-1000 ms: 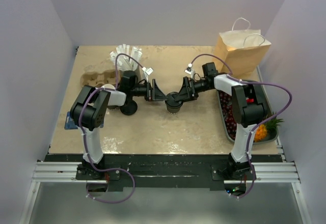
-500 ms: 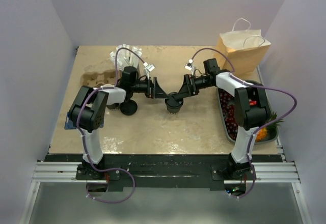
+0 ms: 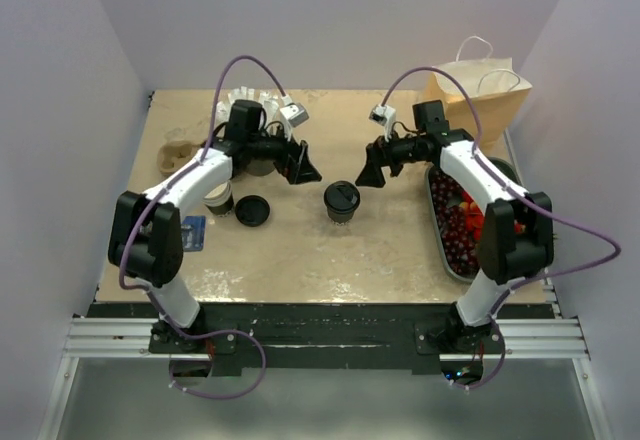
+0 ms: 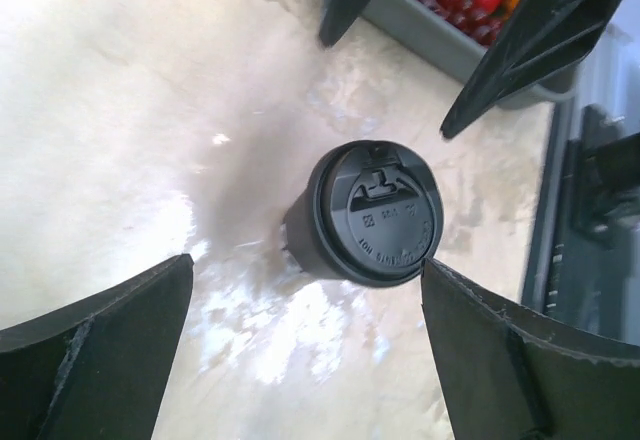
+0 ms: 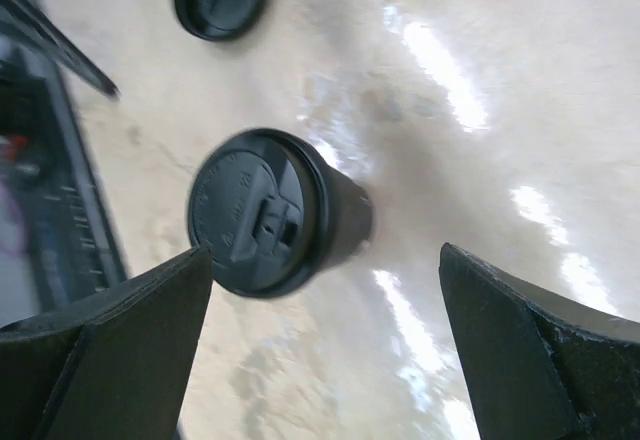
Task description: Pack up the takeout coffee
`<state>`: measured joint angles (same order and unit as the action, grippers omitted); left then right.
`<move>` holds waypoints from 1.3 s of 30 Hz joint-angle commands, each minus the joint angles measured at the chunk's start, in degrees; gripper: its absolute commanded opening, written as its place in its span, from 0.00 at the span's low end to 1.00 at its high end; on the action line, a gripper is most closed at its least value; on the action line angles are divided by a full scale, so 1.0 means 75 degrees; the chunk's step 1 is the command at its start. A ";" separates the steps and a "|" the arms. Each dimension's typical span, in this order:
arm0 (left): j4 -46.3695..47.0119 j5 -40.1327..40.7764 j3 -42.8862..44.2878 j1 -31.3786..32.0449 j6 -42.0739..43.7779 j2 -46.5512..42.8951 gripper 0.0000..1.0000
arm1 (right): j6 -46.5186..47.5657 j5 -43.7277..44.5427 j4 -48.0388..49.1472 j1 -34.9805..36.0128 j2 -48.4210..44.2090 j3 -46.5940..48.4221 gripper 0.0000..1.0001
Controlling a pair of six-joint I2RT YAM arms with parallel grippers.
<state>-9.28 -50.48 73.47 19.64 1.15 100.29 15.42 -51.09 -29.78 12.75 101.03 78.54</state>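
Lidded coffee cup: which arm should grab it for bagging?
Right, probably. The left gripper and right gripper both hang open, about equally near the coffee cup, but the paper bag stands far right, on the right arm's side.

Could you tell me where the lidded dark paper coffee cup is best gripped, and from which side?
Grip the paper wall just below the round black plastic lid. The small dark paper cup stands upright and untouched, so a level approach from its right by the open right end effector looks best; squeezing the lid might pop it.
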 commanded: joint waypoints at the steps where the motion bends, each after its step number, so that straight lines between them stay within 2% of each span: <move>1: -0.1353 0.0940 0.0552 -0.0110 0.1944 -0.1253 1.00 | 0.1903 0.1561 -0.0353 0.0209 -0.1001 -0.0463 0.99; 5: -0.0967 0.1386 0.0353 -0.0589 0.1582 -0.1980 0.99 | 0.3085 0.2484 -0.0657 0.0794 -0.1377 -0.1119 0.99; 8: -0.0779 0.1574 0.0212 -0.0987 0.1406 -0.2402 0.99 | 0.3276 0.2944 -0.0484 0.1275 -0.1366 -0.1553 0.99; 12: -0.0790 0.1645 0.0141 -0.1528 0.1253 -0.2882 0.99 | 0.2843 0.3343 -0.0143 0.1522 -0.0957 -0.1485 0.99; 19: -0.0884 0.1645 -0.0221 -0.2173 0.1183 -0.3551 0.99 | 0.2421 0.2969 -0.0073 0.1697 -0.0078 -0.0863 0.99; 25: -0.0767 0.1563 -0.0644 -0.2606 0.0902 -0.3996 0.99 | 0.1484 0.2828 0.0735 0.1780 0.0193 -0.0676 0.99; 32: -0.1095 0.1633 -0.0679 -0.3063 0.1066 -0.4243 0.99 | 0.0337 0.2593 0.1789 0.1885 0.1211 0.0119 0.98; 39: -0.1294 0.1586 -0.0714 -0.3333 0.1031 -0.4349 0.98 | 0.0101 0.2816 0.2504 0.2155 0.2185 0.0742 0.96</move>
<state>-18.46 -38.28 68.51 -4.12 9.13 69.63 19.25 -29.89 -17.12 27.46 116.62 81.21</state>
